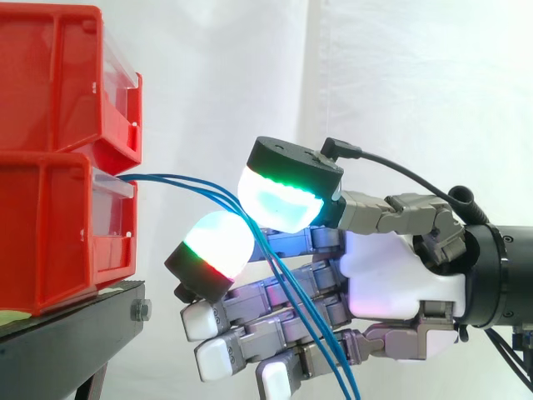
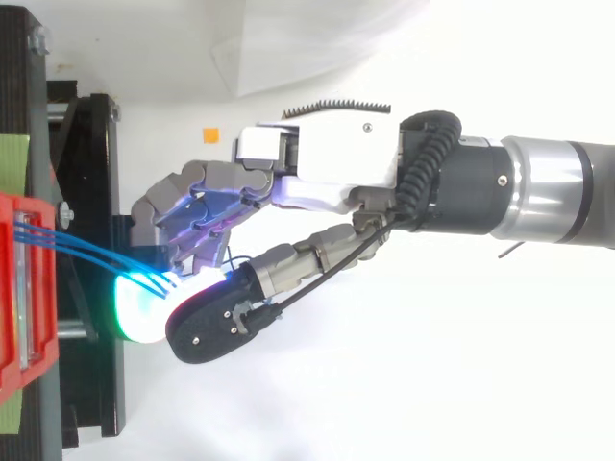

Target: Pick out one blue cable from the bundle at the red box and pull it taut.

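Observation:
Three thin blue cables [image 1: 179,181] leave the front of the lower red bin [image 1: 50,242] and arc right and downward. They pass between the thumb's cyan-green pad [image 1: 283,200] and a fingertip pad [image 1: 218,242] glowing white, green and red. The hand [image 1: 391,283] comes in from the right with its fingers curled, and the two pads close on the cables. Below the pinch the cables hang slack across the other fingers to the bottom edge. In the top view the cables [image 2: 77,245] run from the bin [image 2: 19,317] to the glowing pad under the hand [image 2: 317,163].
A second red bin [image 1: 50,75] is stacked above the lower one. Both rest on a black stand [image 1: 75,333] at the left, its frame [image 2: 91,192] close to the fingertips. A white curtain is behind. A small orange mark [image 2: 210,135] lies on the white surface.

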